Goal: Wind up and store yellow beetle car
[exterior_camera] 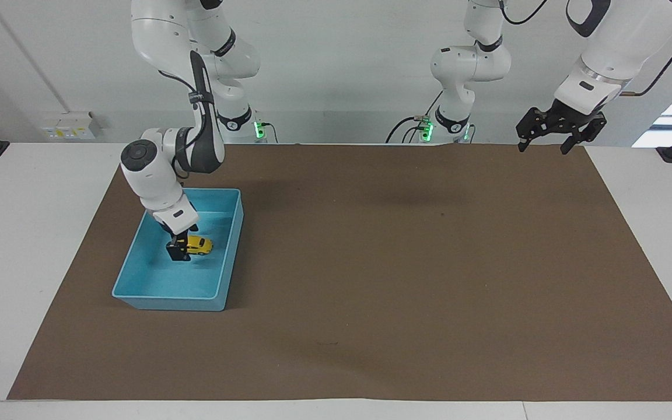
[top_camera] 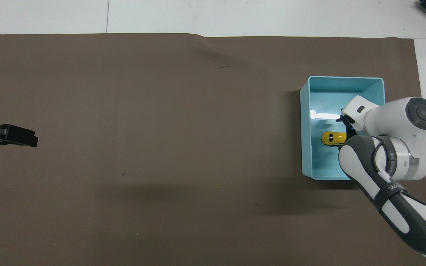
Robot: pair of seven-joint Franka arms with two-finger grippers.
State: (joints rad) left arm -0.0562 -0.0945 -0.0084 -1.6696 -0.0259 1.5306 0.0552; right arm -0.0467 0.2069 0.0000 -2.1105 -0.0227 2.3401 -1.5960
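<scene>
In the blue bin (exterior_camera: 137,286), the yellow beetle car (exterior_camera: 199,245) lies just beside the right gripper (exterior_camera: 179,249), whose fingers stand apart, empty.

Car (exterior_camera: 199,245) in bin (exterior_camera: 161,297), right arm's end.

Yellow beetle car (top_camera: 333,138) lies inside the blue bin (top_camera: 305,129).

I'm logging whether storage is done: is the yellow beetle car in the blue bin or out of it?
In. The yellow beetle car sits on the floor of the blue bin, with the right pincer beside it.
</scene>
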